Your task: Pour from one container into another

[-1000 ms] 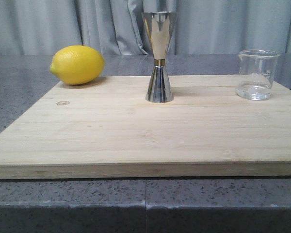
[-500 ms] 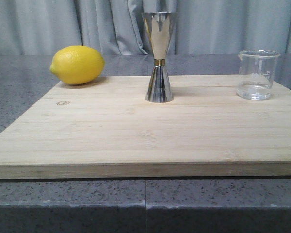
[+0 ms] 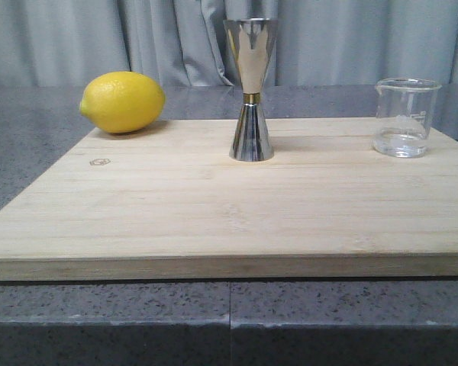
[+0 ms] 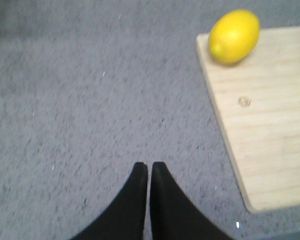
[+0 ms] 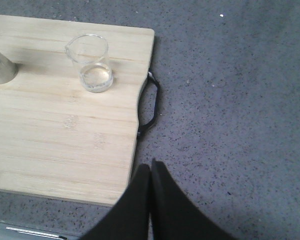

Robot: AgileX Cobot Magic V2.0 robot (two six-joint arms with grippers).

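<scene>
Grey curtains hang behind a speckled grey stone table (image 3: 30,152) that carries a pale bamboo cutting board (image 3: 214,206) with a black handle at its right edge. On the board's far edge stand the two vessels of the task: a polished steel hourglass jigger (image 3: 251,91) upright near the middle, and a small clear glass beaker with a spout (image 3: 404,118) upright toward the right, well apart from it. A shallow layer of clear liquid shows at the beaker's bottom; what the jigger holds cannot be seen. A yellow lemon (image 3: 122,101) lies at the far left corner of the board.

Both arms hang over bare table beside the board, the left gripper (image 4: 148,170) off the board's left edge, the right gripper (image 5: 150,167) off its right edge near the handle. Each has its jaws clenched together on nothing.

This layout would fit a beaker waiting to be emptied into the jigger, or a jigger already tipped into the beaker and set back upright. For any pour here, the narrow jigger mouth calls for a slow tilt with the spout close over it, and the tall jigger looks easy to topple if nudged.
</scene>
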